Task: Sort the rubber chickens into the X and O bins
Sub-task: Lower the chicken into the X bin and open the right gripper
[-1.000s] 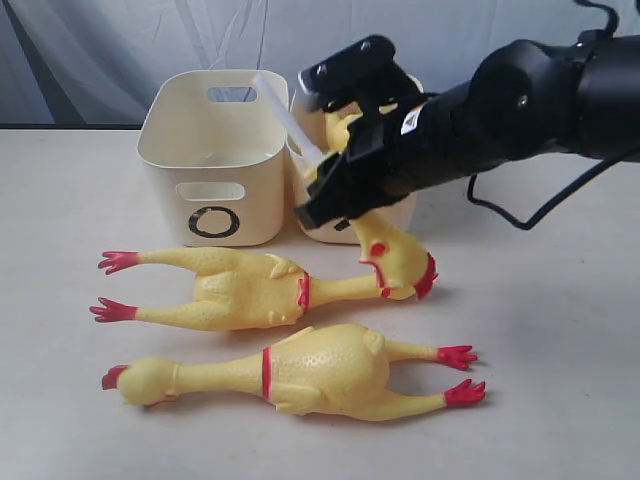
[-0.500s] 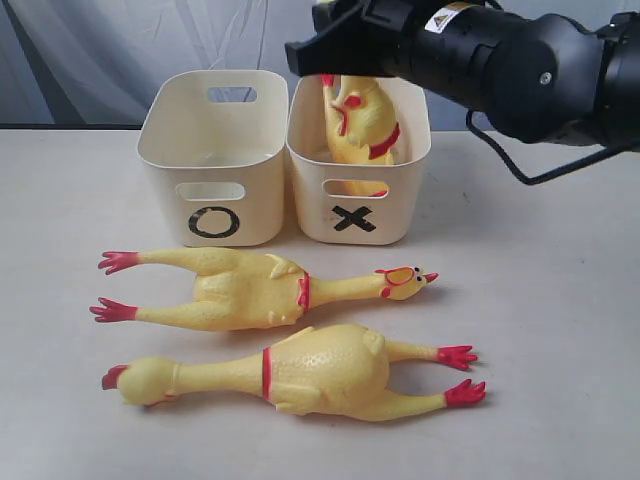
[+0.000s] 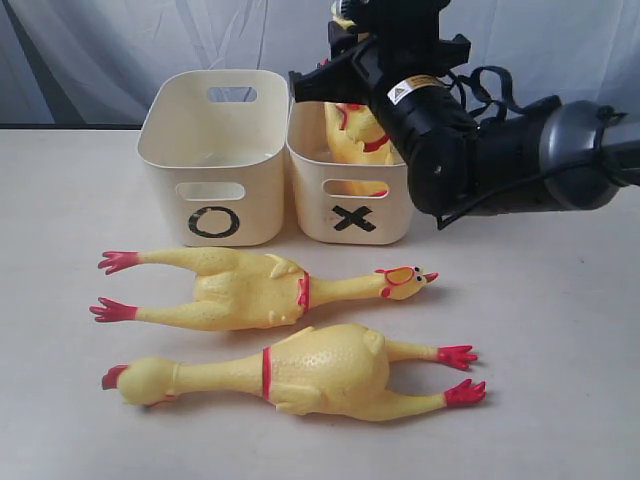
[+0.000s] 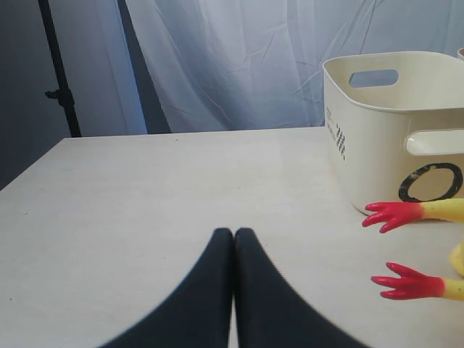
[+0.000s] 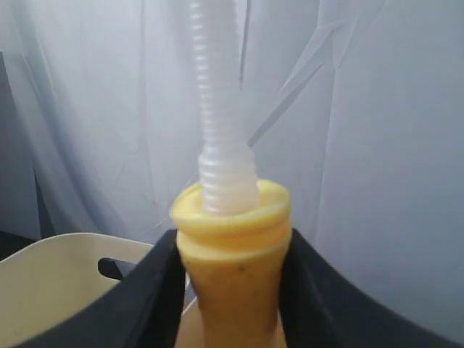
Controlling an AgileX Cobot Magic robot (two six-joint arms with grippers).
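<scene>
Two long rubber chickens (image 3: 250, 288) (image 3: 320, 370) lie side by side on the table in front of the bins. A shorter chicken (image 3: 352, 135) hangs head-down inside the X bin (image 3: 392, 215). My right gripper (image 3: 345, 45) is above that bin, shut on the chicken's upper end. In the right wrist view my right gripper (image 5: 233, 246) has black fingers on both sides of the yellow body (image 5: 235, 297), with a white ribbed tube (image 5: 217, 130) sticking out above. The O bin (image 3: 160, 190) holds no chicken that I can see. My left gripper (image 4: 233, 233) is shut on nothing, low over the table.
The left wrist view shows the O bin (image 4: 377, 145) and two red feet (image 4: 391, 214) (image 4: 406, 281) of a long chicken. A pale curtain hangs behind the table. A cream bin rim (image 5: 58, 283) shows in the right wrist view.
My right arm carried the short chicken from in front of the bins up over the X bin, then turned it. The long chickens have not moved.
</scene>
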